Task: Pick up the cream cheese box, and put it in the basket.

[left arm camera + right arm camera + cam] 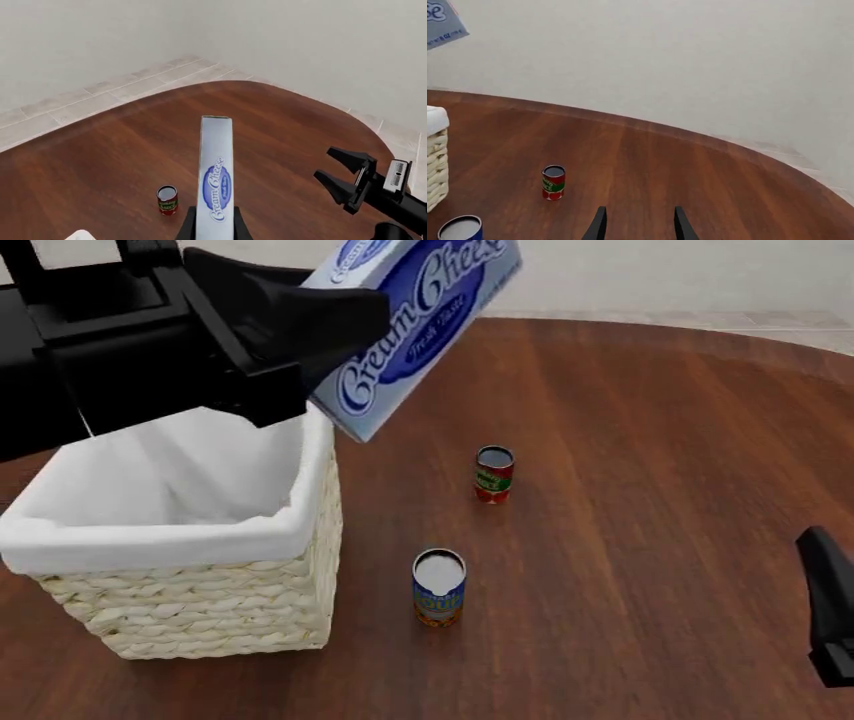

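Front view shows the left gripper [314,330] in the upper left of the frame, its black fingers clamped on the cream cheese box [414,320]. The box is lifted off the table and tilted, and its lower corner hangs just above the right rim of the basket [187,610], which fills the lower left. Near the middle of the frame a red can [494,474] stands upright on the wooden table [667,490], and a blue can [439,587] stands nearer, just beside the basket wall but not touching it. At the lower right edge only a dark part of the right arm is visible. In the right wrist view the right gripper [637,222] has its fingers apart (nothing between them), low at the bottom centre.
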Motion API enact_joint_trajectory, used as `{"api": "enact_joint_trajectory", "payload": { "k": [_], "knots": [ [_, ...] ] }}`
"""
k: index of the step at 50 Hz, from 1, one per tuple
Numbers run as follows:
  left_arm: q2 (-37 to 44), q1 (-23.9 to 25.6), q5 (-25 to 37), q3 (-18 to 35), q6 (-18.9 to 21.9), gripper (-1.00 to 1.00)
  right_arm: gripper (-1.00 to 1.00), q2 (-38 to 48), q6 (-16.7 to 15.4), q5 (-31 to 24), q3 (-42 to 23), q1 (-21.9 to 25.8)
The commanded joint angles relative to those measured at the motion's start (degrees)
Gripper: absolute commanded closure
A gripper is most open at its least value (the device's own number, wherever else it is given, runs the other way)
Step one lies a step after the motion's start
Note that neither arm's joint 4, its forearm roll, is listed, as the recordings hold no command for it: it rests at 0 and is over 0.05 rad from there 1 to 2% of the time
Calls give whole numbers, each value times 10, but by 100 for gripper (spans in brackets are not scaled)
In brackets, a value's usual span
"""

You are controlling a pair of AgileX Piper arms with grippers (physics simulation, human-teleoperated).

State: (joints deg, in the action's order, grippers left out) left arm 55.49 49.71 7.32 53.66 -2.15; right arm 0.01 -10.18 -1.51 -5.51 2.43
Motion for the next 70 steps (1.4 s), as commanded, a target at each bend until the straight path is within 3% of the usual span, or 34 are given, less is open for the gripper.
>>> {"api": "enact_joint_trajectory", "payload": {
  "k": [1, 70],
  "knots": [
    [-25, -28, 8, 8, 2, 100, -100, 0, 1, 5, 8, 2],
    [-90, -144, 16, -28, -18, 100, -100, 0, 1, -9, -12, 4]
  ]
}}
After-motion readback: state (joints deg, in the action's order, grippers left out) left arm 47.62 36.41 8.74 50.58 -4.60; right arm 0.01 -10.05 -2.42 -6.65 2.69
